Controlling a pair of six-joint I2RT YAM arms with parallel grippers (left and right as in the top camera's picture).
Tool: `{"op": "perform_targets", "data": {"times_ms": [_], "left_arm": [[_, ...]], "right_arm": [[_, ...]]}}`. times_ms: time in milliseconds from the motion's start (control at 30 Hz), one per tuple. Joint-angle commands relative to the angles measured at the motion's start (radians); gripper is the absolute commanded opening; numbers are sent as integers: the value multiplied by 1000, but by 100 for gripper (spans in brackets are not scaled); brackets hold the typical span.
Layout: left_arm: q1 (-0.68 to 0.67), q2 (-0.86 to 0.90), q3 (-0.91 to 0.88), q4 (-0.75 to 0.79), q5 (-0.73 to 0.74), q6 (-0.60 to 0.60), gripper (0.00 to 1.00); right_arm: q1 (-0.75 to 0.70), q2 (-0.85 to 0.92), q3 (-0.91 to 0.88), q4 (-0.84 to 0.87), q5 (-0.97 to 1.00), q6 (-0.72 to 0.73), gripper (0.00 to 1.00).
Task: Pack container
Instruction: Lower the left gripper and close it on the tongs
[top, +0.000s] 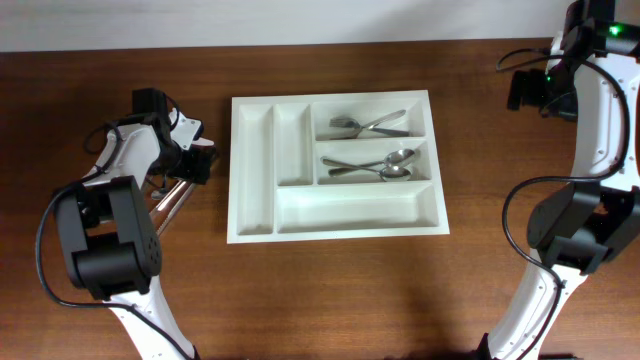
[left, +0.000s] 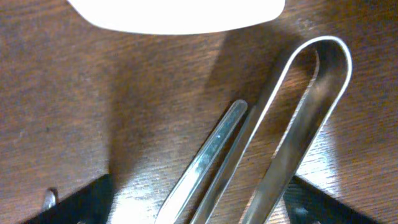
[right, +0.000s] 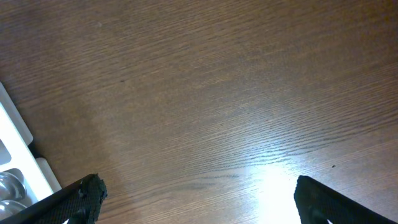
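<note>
Left gripper (left: 199, 205) hangs low over the table (top: 120, 60), its fingers (left: 87, 199) spread wide. Steel tongs (left: 311, 106) and a flat metal handle (left: 211, 149) lie on the wood between them, side by side; whether either finger touches the metal cannot be told. The right gripper (right: 199, 202) is also spread, with nothing between its fingers, above bare wood at the far right. The container (top: 252, 170) sits flat at the middle of the table, just right of the left gripper. It holds forks (top: 365, 125) in its far right compartment and spoons (top: 375, 165) in the one nearer. The surface is dark brown wood with a fine grain and bright glare patches, and a pale strip (top: 300, 18) runs along its far edge.
</note>
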Motion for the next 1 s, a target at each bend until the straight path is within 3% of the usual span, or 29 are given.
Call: {"op": "perform_targets", "data": {"times_ms": [0, 133, 367, 467, 967], "left_arm": [[-1, 47, 2, 7, 48, 11, 71], [0, 47, 2, 8, 48, 11, 31], [0, 47, 2, 8, 49, -60, 16], [0, 47, 2, 8, 48, -90, 2], [0, 47, 2, -3, 48, -107, 2]], "right_arm": [[5, -29, 6, -1, -2, -6, 99], [5, -29, 6, -1, -2, -6, 99], [5, -29, 6, -1, -2, -6, 99], [5, -29, 6, -1, -2, -6, 99], [5, -29, 6, -1, -2, -6, 99]]}}
